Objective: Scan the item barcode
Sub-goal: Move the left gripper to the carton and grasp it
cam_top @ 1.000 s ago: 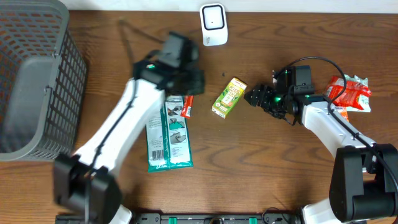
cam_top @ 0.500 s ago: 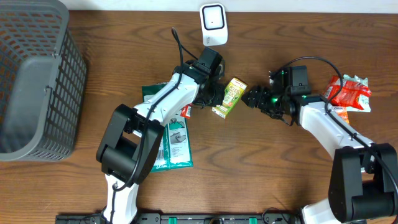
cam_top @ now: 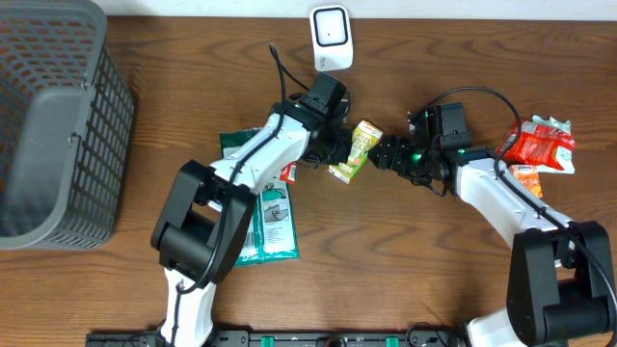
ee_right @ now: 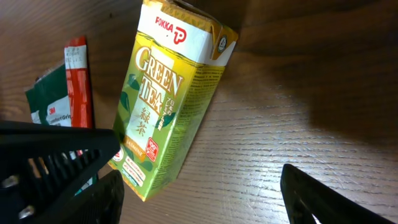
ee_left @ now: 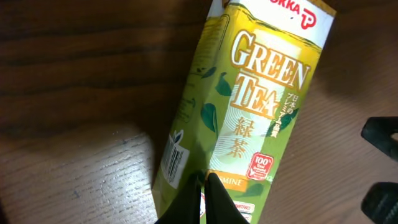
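A green tea carton (cam_top: 355, 151) lies flat on the wooden table, below the white scanner (cam_top: 330, 39). In the left wrist view the carton (ee_left: 255, 106) shows its printed face, with a barcode (ee_left: 175, 160) on its side panel. My left gripper (ee_left: 204, 182) is shut with nothing in it, and its tips are over the carton's lower end. It sits at the carton's left side (cam_top: 335, 151). My right gripper (ee_right: 199, 202) stands open just right of the carton (ee_right: 168, 99) and close to it (cam_top: 388, 152). Nothing is between its fingers.
A grey mesh basket (cam_top: 48, 125) fills the left side. A green wipes packet (cam_top: 262, 207) and a small red packet (cam_top: 291, 169) lie under the left arm. A red snack bag (cam_top: 540, 145) rests at the far right.
My left arm swung right and down from above the wipes packet to the carton's left side. The right gripper crept a little left toward the carton.
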Controlling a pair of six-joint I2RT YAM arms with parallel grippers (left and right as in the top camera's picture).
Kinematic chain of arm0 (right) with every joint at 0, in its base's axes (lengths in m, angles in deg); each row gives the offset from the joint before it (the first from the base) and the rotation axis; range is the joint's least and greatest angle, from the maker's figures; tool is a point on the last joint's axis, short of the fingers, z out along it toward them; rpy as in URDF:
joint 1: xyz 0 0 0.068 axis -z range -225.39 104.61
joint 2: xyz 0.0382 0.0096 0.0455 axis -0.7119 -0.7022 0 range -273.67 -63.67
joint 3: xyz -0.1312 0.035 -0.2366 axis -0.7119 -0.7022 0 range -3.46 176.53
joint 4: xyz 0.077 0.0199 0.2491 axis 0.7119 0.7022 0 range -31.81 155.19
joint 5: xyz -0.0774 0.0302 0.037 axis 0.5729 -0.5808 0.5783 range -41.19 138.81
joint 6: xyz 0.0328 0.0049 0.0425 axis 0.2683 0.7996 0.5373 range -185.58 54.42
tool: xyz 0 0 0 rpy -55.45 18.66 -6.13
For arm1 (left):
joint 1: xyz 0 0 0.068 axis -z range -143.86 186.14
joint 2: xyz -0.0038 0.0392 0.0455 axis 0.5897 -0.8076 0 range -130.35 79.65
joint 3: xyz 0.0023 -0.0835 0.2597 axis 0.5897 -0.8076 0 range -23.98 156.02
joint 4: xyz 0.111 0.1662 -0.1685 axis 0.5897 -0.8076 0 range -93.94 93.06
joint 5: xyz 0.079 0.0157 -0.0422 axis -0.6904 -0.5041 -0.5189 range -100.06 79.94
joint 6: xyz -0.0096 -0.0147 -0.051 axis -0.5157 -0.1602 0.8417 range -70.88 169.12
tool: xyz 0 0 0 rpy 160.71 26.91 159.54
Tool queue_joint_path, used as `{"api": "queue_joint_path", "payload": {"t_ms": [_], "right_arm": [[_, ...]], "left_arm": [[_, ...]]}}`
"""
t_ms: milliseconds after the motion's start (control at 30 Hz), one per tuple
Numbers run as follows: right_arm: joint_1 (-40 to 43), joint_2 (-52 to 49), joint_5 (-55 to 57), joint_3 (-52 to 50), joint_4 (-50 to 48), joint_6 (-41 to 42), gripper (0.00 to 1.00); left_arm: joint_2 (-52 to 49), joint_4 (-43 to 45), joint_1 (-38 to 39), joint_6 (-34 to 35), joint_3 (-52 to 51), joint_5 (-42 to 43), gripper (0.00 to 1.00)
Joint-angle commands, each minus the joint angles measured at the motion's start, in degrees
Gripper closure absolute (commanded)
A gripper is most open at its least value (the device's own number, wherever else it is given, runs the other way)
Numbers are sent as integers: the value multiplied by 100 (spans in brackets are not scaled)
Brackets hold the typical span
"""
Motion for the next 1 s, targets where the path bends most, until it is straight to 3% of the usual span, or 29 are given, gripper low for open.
{"api": "queue_joint_path", "payload": {"t_ms": [0,967], "right_arm": [[-79,4,74,-48,24,-83,23],[-79,4,188,-107,0,-85,21]], "left_arm": [[-133,4,-107,-116,-37,-221,92],[-225,173,-146,-144,26,-914,83]]}}
